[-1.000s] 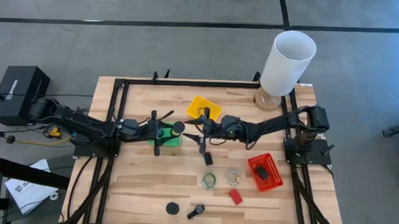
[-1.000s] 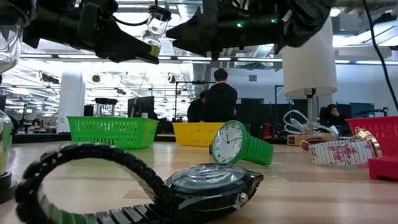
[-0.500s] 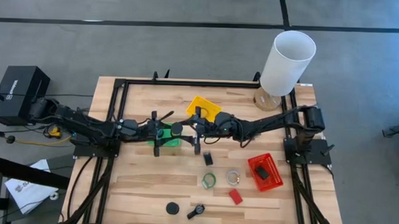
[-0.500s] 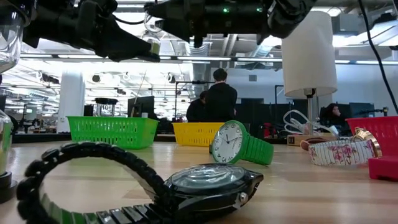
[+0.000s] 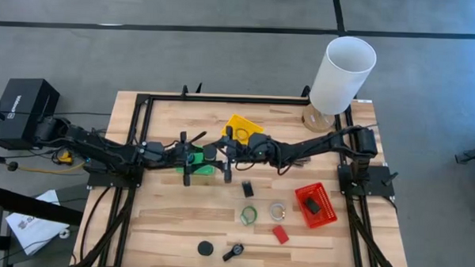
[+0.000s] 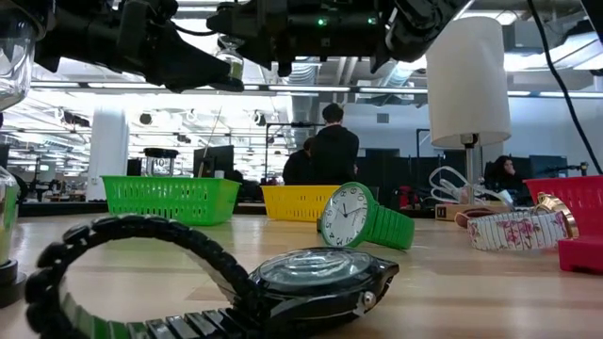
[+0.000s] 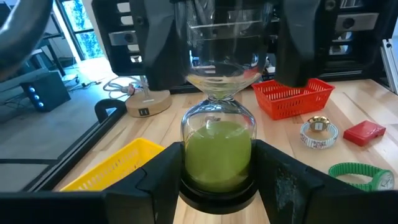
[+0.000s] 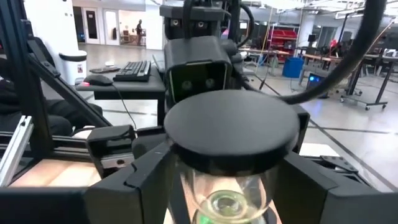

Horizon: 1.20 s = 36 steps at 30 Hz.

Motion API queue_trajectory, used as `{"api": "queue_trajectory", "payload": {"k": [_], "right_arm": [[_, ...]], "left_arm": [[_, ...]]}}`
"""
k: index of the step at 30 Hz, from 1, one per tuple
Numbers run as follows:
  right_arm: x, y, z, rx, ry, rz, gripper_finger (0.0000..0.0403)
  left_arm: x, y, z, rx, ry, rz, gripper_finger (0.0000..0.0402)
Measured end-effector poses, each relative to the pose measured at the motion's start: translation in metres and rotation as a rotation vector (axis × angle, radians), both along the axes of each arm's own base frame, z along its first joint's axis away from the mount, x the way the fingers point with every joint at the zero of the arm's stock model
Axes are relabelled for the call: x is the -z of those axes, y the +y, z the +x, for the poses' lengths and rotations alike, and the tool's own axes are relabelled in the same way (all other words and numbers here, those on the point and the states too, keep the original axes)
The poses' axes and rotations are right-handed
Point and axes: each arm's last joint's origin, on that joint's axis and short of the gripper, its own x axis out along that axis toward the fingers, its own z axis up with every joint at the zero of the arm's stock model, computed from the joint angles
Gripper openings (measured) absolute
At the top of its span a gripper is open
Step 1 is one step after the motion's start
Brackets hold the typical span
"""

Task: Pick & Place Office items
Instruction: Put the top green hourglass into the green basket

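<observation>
Hourglass (image 7: 217, 134), glass and likely fragile, sits clamped at its lower bulb in the left gripper (image 7: 217, 180); the right gripper (image 8: 227, 180) brackets its black cap, jaws spread.

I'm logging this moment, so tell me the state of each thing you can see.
hourglass: lifted off the table, green sand in one bulb.
left gripper: shut on hourglass.
right gripper: open, fingers flanking the hourglass's black cap.
green watch: on the table, standing on edge.
black watch: lying on the table, band looped.
red tray: holds one dark item.
</observation>
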Motion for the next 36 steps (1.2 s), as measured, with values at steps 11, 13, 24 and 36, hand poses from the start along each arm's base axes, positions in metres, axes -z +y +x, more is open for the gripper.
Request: {"api": "queue_trajectory", "payload": {"k": [11,13,24,36], "right_arm": [[-0.0005,-0.002,0.0,0.005,-0.005,-0.001,0.0164],[-0.001,-0.002,0.0,0.005,-0.01,0.0,0.0162],[-0.0015,-0.0026,-0.0001,0.011,-0.013,0.003,0.0167],[-0.001,-0.0015,-0.0001,0.011,-0.008,0.011,0.0184]], "left_arm": [[0.0,-0.0001,0.0,0.002,-0.001,-0.004,0.0177],[-0.0001,-0.0001,0.0,0.003,-0.003,-0.012,0.0181],[-0.0004,0.0007,-0.0001,-0.03,-0.006,-0.017,0.0209],[0.0003,0.0012,-0.0003,-0.044,0.007,0.011,0.0235]]}}
